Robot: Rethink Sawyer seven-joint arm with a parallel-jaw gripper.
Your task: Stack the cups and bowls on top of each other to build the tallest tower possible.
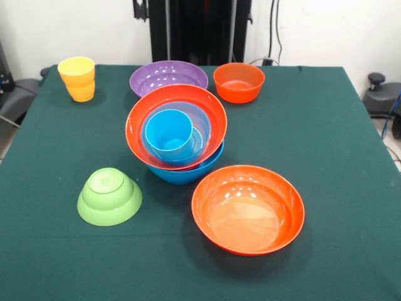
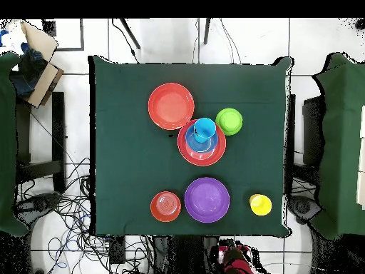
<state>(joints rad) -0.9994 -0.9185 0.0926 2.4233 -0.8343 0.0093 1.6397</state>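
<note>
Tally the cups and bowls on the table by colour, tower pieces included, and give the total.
Orange bowls: 3, a large loose one, a small one and one in the tower
Blue bowls: 2, both in the tower
Purple bowl: 1
Lime green bowl, upside down: 1
Blue cup: 1
Yellow cup: 1
Total visible: 9

The tower (image 1: 177, 135) stands mid-counter (image 1: 326, 144), a cup (image 1: 169, 135) nested in its top bowl. In the front view, an upturned small bowl (image 1: 109, 196) lies near-left of it, a large bowl (image 1: 248, 209) near-right. Behind it sit another large bowl (image 1: 168, 77), a smaller bowl (image 1: 239, 82) to that one's right, and a second cup (image 1: 78, 78) far left
</note>
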